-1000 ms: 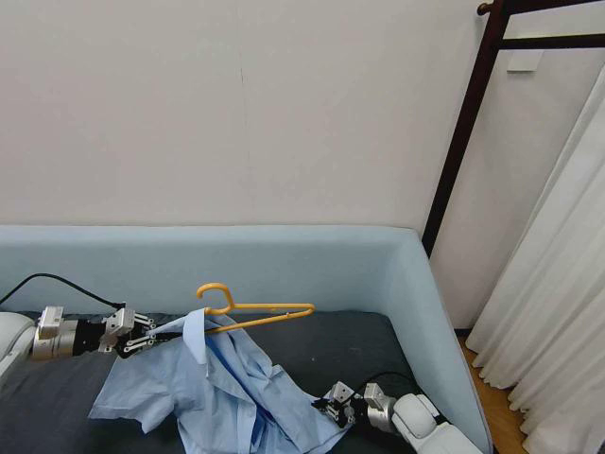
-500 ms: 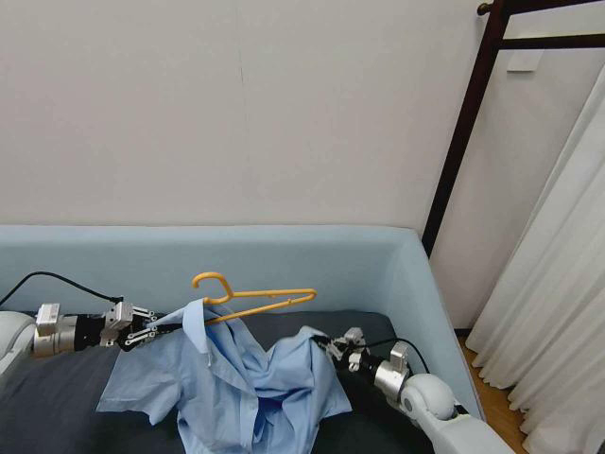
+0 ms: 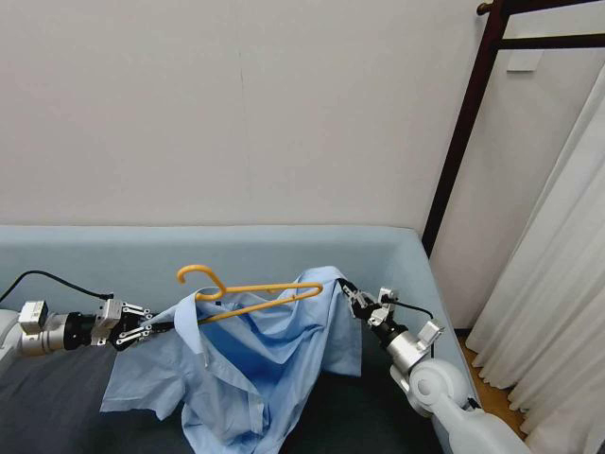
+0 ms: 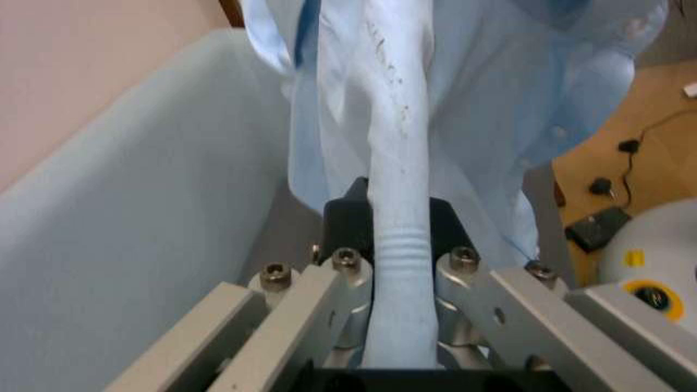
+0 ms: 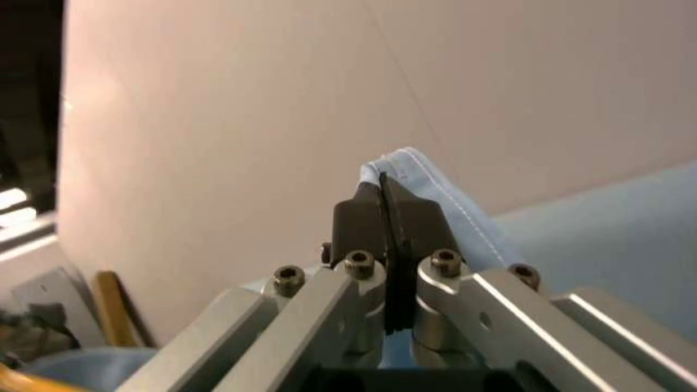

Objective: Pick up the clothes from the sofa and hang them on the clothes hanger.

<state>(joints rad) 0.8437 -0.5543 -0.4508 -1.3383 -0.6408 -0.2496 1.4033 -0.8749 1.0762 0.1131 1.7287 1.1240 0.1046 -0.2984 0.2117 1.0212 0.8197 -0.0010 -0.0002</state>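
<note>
Left claw [image 3: 149,329] is clenching the blue shirt [image 3: 265,350] at its shoulder and right claw [image 3: 348,289] is pinching its edge, holding it half-lifted over the sofa [image 3: 284,251] seat. An orange hanger [image 3: 265,287] is sitting partly inside; hanging it on the coat rack [image 3: 461,132] is not yet done.

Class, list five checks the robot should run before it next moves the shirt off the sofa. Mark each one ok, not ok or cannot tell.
1. Left gripper shut on shirt: ok.
2. Right gripper shut on the shirt's edge: ok.
3. Shirt clear of sofa: not ok, its lower part lies on it.
4. Hanger seated in both shoulders: cannot tell.
5. Rack in sight beyond the sofa's right end: ok.
</note>
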